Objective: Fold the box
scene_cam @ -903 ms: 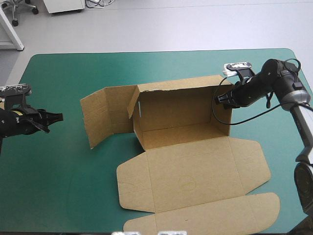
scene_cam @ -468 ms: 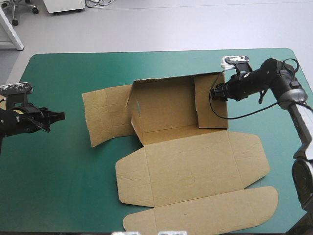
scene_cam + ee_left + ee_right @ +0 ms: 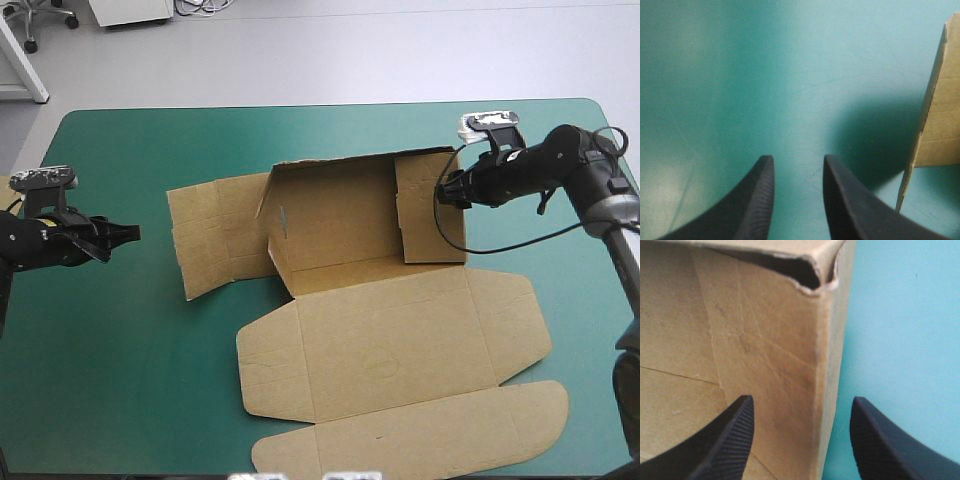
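Has the right end wall (image 3: 432,215) of the brown box (image 3: 380,330) folded inward, square to the back wall (image 3: 335,205). Means one side raised, by this reading; leaves the left flaps (image 3: 215,240) splayed toward the left edge of the table (image 3: 110,380). Straddles that wall's corner with the right gripper (image 3: 447,192), black fingers wide, gripping nothing. Holds the left gripper (image 3: 128,233) near the left edge, fingers narrowly parted, empty. Sits mid-table on the teal-green cover, lid panels flat toward the near edge.

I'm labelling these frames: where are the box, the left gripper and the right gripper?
box (image 3: 380,340): high view, large flat panel.
left gripper (image 3: 130,233): high view, between its fingertips.
right gripper (image 3: 444,195): high view, fingertips at the box's raised right wall.
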{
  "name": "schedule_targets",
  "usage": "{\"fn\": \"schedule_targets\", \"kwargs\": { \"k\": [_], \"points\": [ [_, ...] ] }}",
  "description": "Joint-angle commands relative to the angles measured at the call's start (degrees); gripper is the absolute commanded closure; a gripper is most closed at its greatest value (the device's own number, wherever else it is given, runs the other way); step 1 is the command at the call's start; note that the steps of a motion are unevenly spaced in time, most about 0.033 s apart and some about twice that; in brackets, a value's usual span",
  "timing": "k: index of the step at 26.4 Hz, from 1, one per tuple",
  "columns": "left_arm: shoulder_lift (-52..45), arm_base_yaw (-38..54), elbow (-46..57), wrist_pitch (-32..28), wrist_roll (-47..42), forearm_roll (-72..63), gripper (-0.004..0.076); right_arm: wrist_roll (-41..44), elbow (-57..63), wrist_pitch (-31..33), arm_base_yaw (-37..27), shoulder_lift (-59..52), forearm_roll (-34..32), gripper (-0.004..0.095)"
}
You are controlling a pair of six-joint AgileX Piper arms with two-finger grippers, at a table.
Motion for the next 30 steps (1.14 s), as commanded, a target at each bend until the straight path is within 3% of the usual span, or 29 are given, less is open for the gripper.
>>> {"fn": "schedule_targets", "kwargs": {
  "k": [1, 6, 14, 27, 29, 30],
  "points": [
    [-1.1, -0.1, -1.8, -3.1, 0.2, -1.4, 0.0486, -2.7, 6.2, -6.7, 0.0, -8.0, 0.9, 0.0420],
    [-1.1, -0.1, -1.8, -3.2, 0.2, -1.3, 0.0486, -9.4, 19.7, -19.4, 0.0, -14.8, 4.4, 0.0423],
    [-1.1, -0.1, -1.8, -3.2, 0.2, -1.7, 0.0486, -24.8, 29.8, -22.6, 0.0, -15.6, 22.4, 0.0422],
    [-1.1, -0.1, -1.8, -3.7, 1.4, -3.9, 0.0486, -27.9, 30.2, -27.6, 0.0, -8.8, 24.4, 0.0425],
    [-0.8, -0.1, -1.8, -3.7, 1.5, -4.1, 0.0486, -27.9, 29.4, -27.3, 0.0, -8.5, 24.4, 0.0463],
    [-0.8, -0.1, -1.8, -3.5, 1.5, -4.1, 0.0486, -28.0, 28.0, -27.3, 0.0, -8.6, 24.2, 0.0551]
  ]
}}
